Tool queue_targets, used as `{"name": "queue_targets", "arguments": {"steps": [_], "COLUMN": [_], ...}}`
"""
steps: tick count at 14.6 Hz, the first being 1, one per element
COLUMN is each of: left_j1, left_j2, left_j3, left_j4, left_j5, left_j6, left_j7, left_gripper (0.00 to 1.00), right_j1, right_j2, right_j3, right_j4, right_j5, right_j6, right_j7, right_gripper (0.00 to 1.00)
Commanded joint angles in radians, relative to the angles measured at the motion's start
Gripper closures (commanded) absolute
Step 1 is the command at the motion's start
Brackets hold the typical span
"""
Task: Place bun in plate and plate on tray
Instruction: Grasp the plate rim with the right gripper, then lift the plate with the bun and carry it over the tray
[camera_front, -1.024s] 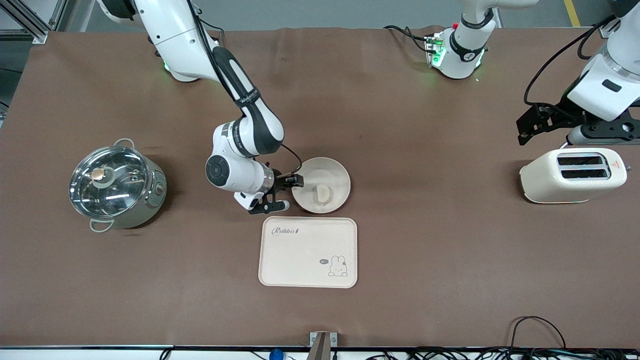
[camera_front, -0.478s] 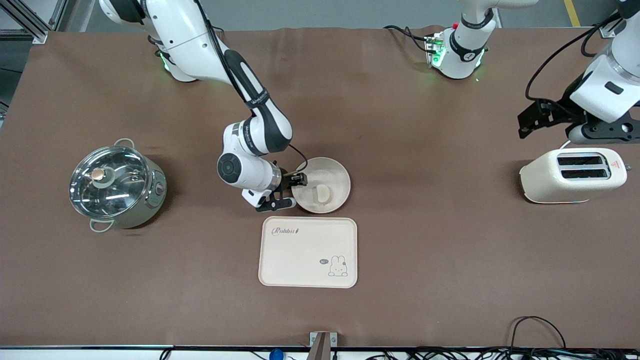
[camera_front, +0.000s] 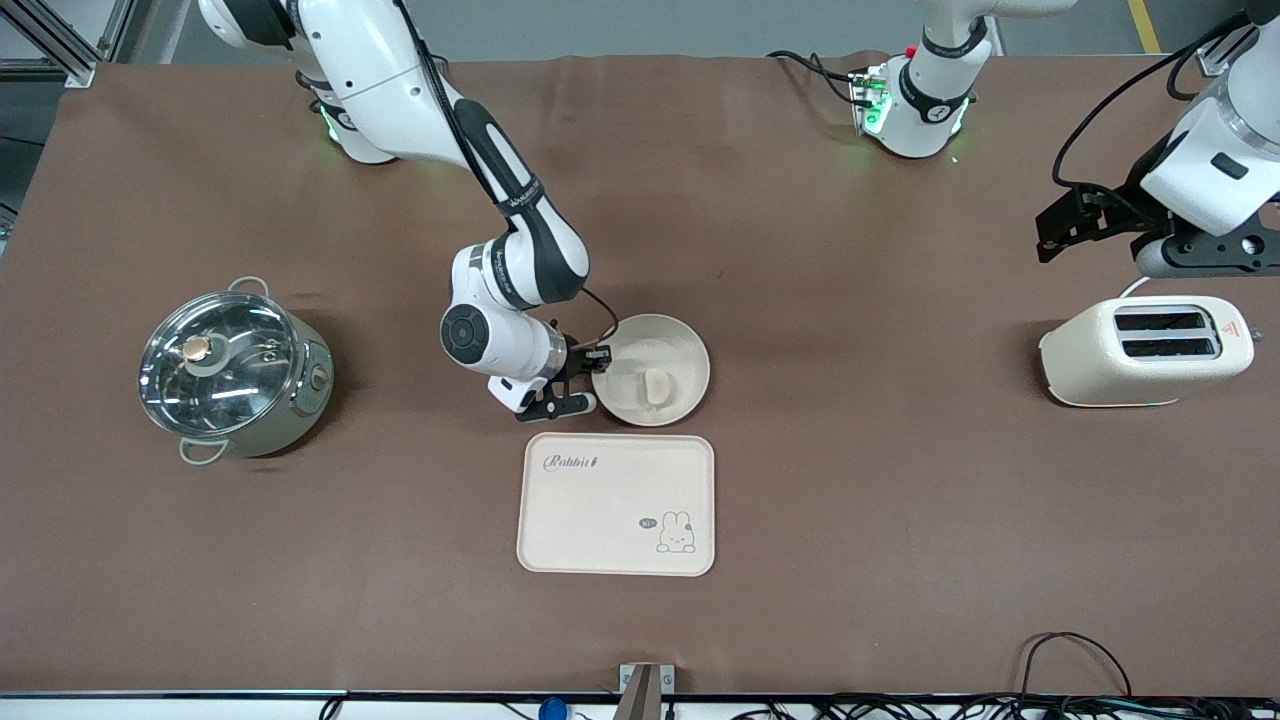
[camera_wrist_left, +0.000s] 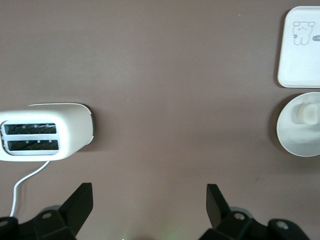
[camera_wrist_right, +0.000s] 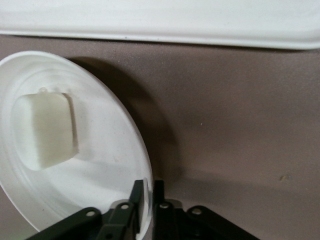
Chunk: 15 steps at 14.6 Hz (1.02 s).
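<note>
With the right gripper clamped on the rim of the plate, bun inside, lift level onto the tray; left gripper waits spread above the toaster

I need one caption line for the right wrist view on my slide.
Right pincer shut on the plate rim, bun in the plate, tray edge nearby.

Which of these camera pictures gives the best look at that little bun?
The right wrist view: the bun is at the left of it, lying in the plate, whose rim the right gripper is pinching. The front view shows the bun as a small lump in the plate. The left wrist view shows it far off, with the left gripper open.
</note>
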Motion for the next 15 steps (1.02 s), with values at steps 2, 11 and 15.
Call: {"name": "queue_targets", "arguments": {"steps": [2, 11, 15], "left_j1": [0.005, 0.010, 0.023], "left_j2": [0.011, 0.030, 0.030], "left_j3": [-0.003, 0.002, 0.004], "left_j4": [0.011, 0.011, 0.002], "left_j5": [-0.029, -0.025, -0.026], "left_j6": [0.049, 0.094, 0.118], "left_j7": [0.018, 0.046, 0.078], "left_gripper": [0.00, 0.00, 0.00], "right_j1": [-0.003, -0.019, -0.086], "right_j2": [-0.007, -0.050, -0.113], "right_j3": [-0.006, -0.011, -0.011], "right_j4": [-0.012, -0.010, 0.001], "right_j5": [0.025, 0.025, 0.025], "right_j6": [0.002, -0.054, -0.171], "right_j7": [-0.017, 0.035, 0.035], "right_gripper": [1.00, 1.00, 1.00]}}
